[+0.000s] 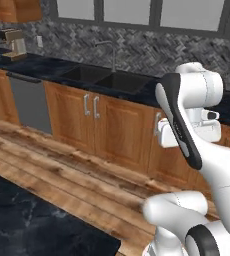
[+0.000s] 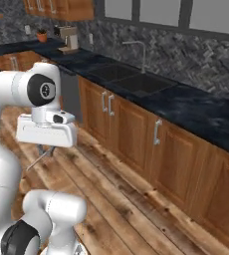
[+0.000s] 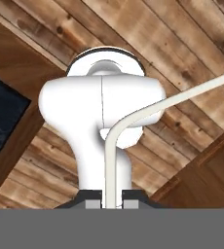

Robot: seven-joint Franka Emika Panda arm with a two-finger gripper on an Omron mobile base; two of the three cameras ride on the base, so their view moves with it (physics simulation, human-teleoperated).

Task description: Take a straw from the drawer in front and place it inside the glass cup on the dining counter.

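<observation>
Transport step, judged from the layout: carry to the cup, with pickup done. Two-finger gripper (image 3: pixel 109 204) has its dark fingertips drawn in close on either side of a thin, pale straw (image 3: pixel 182 99), and I see only a narrow gap. I read that as a hold. The colour looks whitish rather than pinkish-red, and the straw shows a bend just above the fingers.

From the right base camera, the gripper (image 2: pixel 46 149) hangs under the white hand, above the plank floor. The straw (image 2: pixel 37 160) slants down and away from it.

Black marble-look dining counter (image 1: pixel 37 225) lies at the lower left, across the floor from the cabinets. A corner of it (image 3: pixel 2 121) also appears from the hand camera.

Doing it well:
- Swing slowly. The long free end could whip or catch on the robot's body.
- Bring the straw upright before lowering it.

Containers: dark double sink (image 1: pixel 107 80) is set in the herringbone-backed worktop, and I can make out nothing in it. Orange-brown cabinet doors (image 1: pixel 114 125) are shut.
</observation>
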